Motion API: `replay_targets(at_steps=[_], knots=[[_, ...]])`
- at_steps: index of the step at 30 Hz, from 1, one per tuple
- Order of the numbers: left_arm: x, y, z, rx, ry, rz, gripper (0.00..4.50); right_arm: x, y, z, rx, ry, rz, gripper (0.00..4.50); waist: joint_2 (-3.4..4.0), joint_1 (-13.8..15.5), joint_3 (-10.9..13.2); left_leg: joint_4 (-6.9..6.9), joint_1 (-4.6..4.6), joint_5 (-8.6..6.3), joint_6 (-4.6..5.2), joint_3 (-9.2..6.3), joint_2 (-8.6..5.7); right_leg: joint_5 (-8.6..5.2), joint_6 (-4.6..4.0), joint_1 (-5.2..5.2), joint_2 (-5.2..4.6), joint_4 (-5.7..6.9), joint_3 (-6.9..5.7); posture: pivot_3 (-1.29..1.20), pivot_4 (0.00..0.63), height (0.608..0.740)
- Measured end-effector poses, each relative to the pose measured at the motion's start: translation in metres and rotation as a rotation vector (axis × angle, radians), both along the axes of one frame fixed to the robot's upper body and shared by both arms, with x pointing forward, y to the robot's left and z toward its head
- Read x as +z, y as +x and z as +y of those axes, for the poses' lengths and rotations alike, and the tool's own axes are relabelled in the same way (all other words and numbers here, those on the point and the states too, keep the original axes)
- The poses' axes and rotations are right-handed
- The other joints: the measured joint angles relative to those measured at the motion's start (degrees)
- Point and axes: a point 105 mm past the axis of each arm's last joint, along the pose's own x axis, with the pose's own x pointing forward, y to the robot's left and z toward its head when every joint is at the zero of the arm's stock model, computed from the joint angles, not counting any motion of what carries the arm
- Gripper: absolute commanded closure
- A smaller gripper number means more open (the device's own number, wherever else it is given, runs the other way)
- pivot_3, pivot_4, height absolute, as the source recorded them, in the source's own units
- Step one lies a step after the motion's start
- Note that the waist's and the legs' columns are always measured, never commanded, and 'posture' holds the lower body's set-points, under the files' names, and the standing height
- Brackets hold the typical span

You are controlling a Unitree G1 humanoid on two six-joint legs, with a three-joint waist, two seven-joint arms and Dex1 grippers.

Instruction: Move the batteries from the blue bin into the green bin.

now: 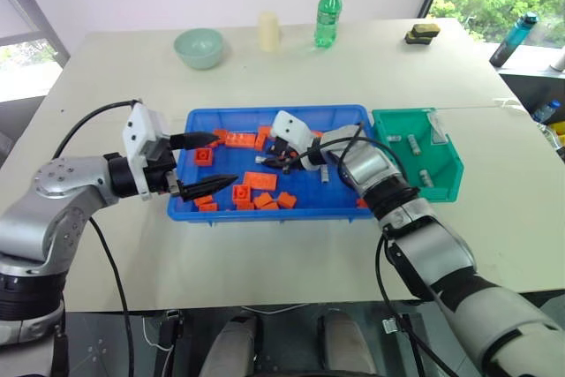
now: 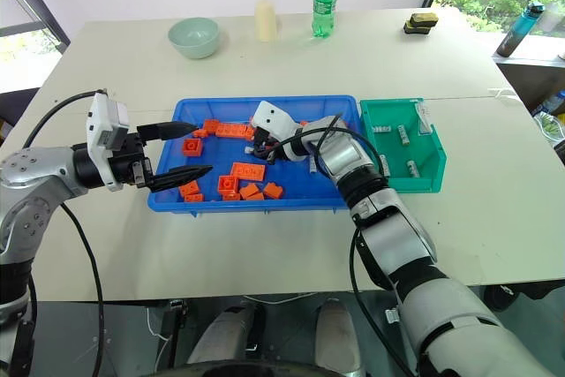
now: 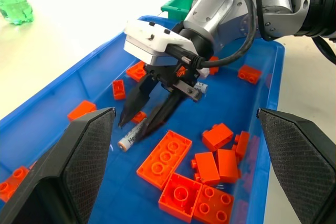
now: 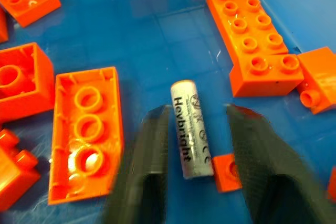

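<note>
A battery (image 4: 191, 130) lies on the floor of the blue bin (image 1: 199, 205) among orange bricks (image 4: 86, 129), between the two fingers of the right gripper (image 4: 195, 145). The fingers stand slightly apart on either side of it, not clamping it. Its label reads roughly "Hevbright". The left gripper (image 1: 206, 162) hangs wide open, holding nothing.

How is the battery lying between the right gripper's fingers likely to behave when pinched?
The battery is a smooth, rigid cylinder lying flat on the blue bin floor, so it may roll or slip. It probably won't deform. Orange bricks beside it might stop a roll.
</note>
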Motion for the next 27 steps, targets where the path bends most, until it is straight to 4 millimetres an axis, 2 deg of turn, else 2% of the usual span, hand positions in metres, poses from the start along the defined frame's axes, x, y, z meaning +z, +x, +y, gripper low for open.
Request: replay_targets(at_steps=[8, 11, 12, 13, 16, 23, 27], knots=[[0.003, 0.001, -0.001, -0.005, 0.001, -0.011, 0.00, 0.007, -0.011, -0.006, 0.000, 0.020, 0.039, 4.44, -0.01, 0.1, 0.0, 0.03, 0.01, 0.00, 0.00, -0.03, -0.05, 0.00, 0.00, -0.09, -0.05, 0.42, 0.01, 0.00, 0.150, 0.727], [0.002, 0.002, -0.002, -0.007, 0.003, -0.008, 0.00, 0.023, -0.016, -0.015, -0.022, 0.062, 0.053, 4.44, 0.00, 0.2, 0.0, 0.03, 0.00, 0.00, 0.00, -0.03, -0.05, 0.00, 0.00, -0.10, -0.05, 0.42, 0.01, 0.00, 0.150, 0.727], [0.002, 0.003, -0.002, -0.009, 0.002, -0.005, 0.00, 0.031, -0.017, -0.017, -0.032, 0.082, 0.050, 3.91, 0.00, 0.2, 0.0, 0.03, 0.00, 0.00, 0.00, -0.03, -0.05, 0.00, 0.00, -0.10, -0.05, 0.43, 0.01, 0.00, 0.150, 0.727], [0.000, 0.004, -0.004, -0.013, -0.003, 0.002, 0.00, 0.038, -0.017, -0.018, -0.045, 0.101, 0.047, 3.58, -0.01, 0.2, 0.0, 0.03, 0.01, 0.00, 0.00, -0.03, -0.04, 0.00, 0.00, -0.11, -0.04, 0.44, 0.01, 0.00, 0.150, 0.727], [-0.003, 0.006, -0.006, -0.025, -0.014, 0.019, 0.00, 0.044, -0.018, -0.015, -0.061, 0.121, 0.044, 2.08, 0.00, 0.1, 0.0, 0.01, 0.01, 0.00, 0.00, -0.02, -0.04, 0.00, 0.00, -0.14, -0.04, 0.46, 0.01, 0.00, 0.150, 0.727], [0.001, 0.009, -0.005, -0.033, -0.010, 0.002, 0.00, 0.037, -0.018, -0.004, -0.078, 0.106, 0.037, 2.08, 0.00, 0.1, 0.0, 0.02, 0.01, 0.00, 0.00, -0.01, -0.05, 0.00, 0.00, -0.14, -0.06, 0.48, 0.01, 0.00, 0.150, 0.727], [0.000, 0.009, -0.005, -0.033, -0.005, 0.003, 0.00, 0.021, -0.019, -0.001, -0.081, 0.075, 0.046, 2.08, -0.01, 0.1, 0.0, 0.03, 0.01, 0.00, 0.00, -0.02, -0.06, 0.00, 0.00, -0.14, -0.07, 0.48, 0.01, 0.00, 0.150, 0.727]])
